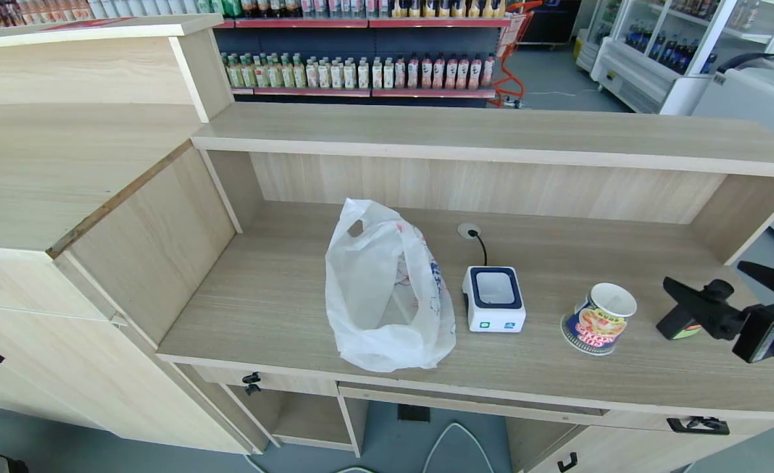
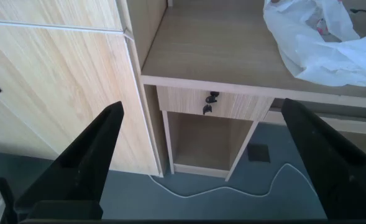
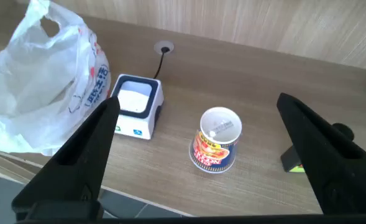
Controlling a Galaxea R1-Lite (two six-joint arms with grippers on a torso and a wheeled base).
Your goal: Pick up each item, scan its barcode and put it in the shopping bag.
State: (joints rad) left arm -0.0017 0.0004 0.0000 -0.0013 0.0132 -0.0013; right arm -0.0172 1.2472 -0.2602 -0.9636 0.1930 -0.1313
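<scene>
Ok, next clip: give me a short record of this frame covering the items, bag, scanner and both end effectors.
bag: white plastic, open, on the counter, left of the scanner
scanner: white, corded, between bag and cup
cup: noodle cup on the counter, right of the scanner, not held
green thing: small, right of the cup, partly hidden
left end effector: open, empty, low in front of the counter
right end effector: open, empty, above the counter near the cup
bag contents: cannot tell
</scene>
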